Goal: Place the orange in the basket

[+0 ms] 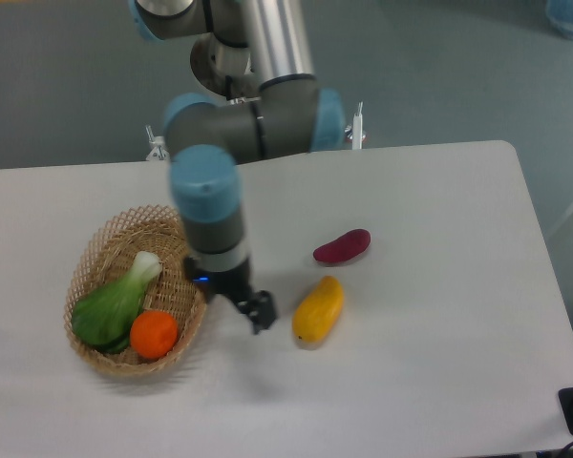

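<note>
The orange (154, 335) lies inside the woven wicker basket (97, 258) at the table's left, against its front right rim and next to a green leafy vegetable (113, 303). My gripper (260, 312) hangs over the bare table just right of the basket, between it and the yellow fruit. Nothing is held in it. Its dark fingers point down and stand wide apart, and from this angle the gap between them does not show.
A yellow mango-like fruit (318, 309) lies right of the gripper, and a purple-red oblong vegetable (342, 246) lies just behind it. The arm's base post (267, 38) stands at the table's back edge.
</note>
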